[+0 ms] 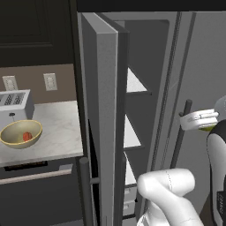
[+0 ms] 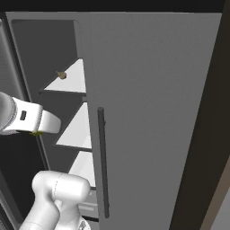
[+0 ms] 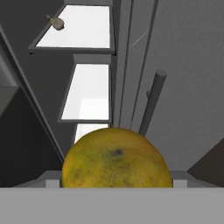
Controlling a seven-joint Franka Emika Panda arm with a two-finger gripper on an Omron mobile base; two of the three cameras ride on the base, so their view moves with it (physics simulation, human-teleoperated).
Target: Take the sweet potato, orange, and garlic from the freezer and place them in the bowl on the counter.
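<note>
A yellow-olive orange (image 3: 117, 159) with a dark spot sits large at the bottom of the hand view and hides the fingertips. My gripper (image 1: 202, 122) is shut on it, just outside the open freezer (image 1: 134, 86), level with its middle shelves. A sliver of the orange (image 2: 37, 133) peeks from under the hand (image 2: 42, 126). The garlic (image 3: 55, 22) lies on the freezer's top white shelf, also visible as the garlic (image 2: 61, 75). The sweet potato (image 1: 27, 136) lies inside the pale yellow bowl (image 1: 13, 140) on the marbled counter (image 1: 59, 128).
The freezer door (image 1: 102, 114) stands open between my arm and the counter. A silver toaster (image 1: 15, 103) is behind the bowl. The fridge's shut right door (image 2: 152, 112) with its long dark handle (image 2: 103, 161) is close by.
</note>
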